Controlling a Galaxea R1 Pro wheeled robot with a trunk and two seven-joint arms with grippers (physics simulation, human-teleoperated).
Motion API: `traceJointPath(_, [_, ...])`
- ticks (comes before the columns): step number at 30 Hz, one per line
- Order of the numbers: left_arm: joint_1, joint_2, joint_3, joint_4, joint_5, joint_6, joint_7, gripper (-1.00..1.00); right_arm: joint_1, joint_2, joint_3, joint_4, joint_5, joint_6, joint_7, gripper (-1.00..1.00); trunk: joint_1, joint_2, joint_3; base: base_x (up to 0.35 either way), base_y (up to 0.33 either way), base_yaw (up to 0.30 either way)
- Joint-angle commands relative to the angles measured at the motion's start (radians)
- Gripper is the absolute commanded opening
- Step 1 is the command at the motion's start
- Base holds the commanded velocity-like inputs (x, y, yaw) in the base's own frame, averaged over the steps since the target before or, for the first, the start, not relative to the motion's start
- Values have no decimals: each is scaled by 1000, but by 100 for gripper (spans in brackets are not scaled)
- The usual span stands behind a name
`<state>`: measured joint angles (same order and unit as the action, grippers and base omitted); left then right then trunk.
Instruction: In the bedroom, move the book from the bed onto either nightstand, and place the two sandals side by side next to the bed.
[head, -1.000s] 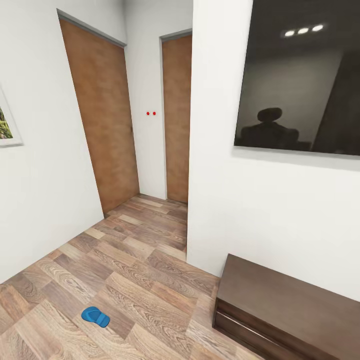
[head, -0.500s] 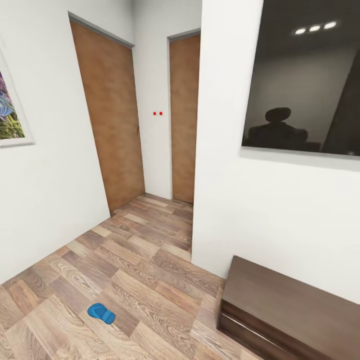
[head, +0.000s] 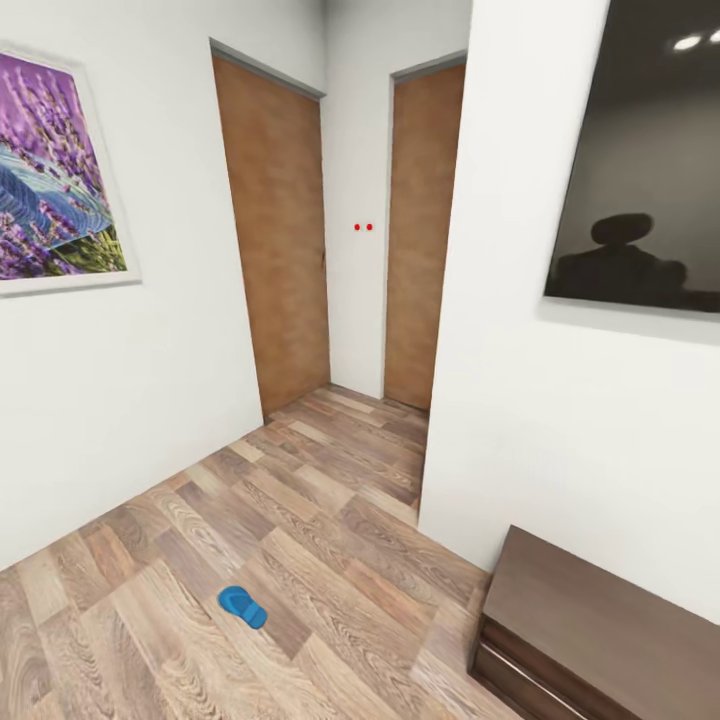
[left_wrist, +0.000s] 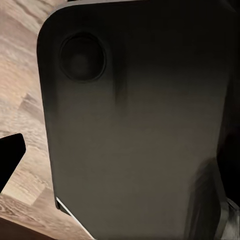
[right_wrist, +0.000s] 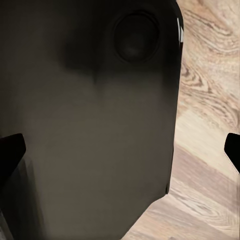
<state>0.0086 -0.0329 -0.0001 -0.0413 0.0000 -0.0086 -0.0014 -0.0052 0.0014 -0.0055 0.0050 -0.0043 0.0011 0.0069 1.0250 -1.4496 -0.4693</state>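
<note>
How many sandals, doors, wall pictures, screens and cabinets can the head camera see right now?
Sandals: 1, blue, on the floor
Doors: 2, brown
Wall pictures: 1, purple flowers
Screens: 1, black
Cabinets: 1, long, dark brown
Total: 6

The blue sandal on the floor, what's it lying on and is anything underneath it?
The sandal lies flat on the bare wood-plank floor, strap side up, apart from the dark low cabinet. Nothing else shows beneath it; the patch of planks directly under its sole is covered.
</note>
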Motion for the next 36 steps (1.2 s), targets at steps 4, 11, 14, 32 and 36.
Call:
traceJointPath(4, [1,-3,0,-2,0,-1,0,100,-1,-1,-1,0,0,0,1,100,0,0,-1,0,0,293])
traceJointPath(11, [1,-4,0,-2,0,-1,0,100,-1,-1,0,0,0,0,1,100,0,0,-1,0,0,293])
traceJointPath(14, [1,-5,0,-2,0,-1,0,100,-1,-1,0,0,0,-1,1,100,0,0,-1,0,0,293])
traceJointPath(32, [1,-5,0,-5,0,-1,0,100,-1,-1,-1,0,0,-1,1,100,0,0,-1,0,0,293])
traceJointPath(36, [1,-4,0,-6,0,-2,0,100,-1,-1,-2,0,0,0,1,100,0,0,-1,0,0,293])
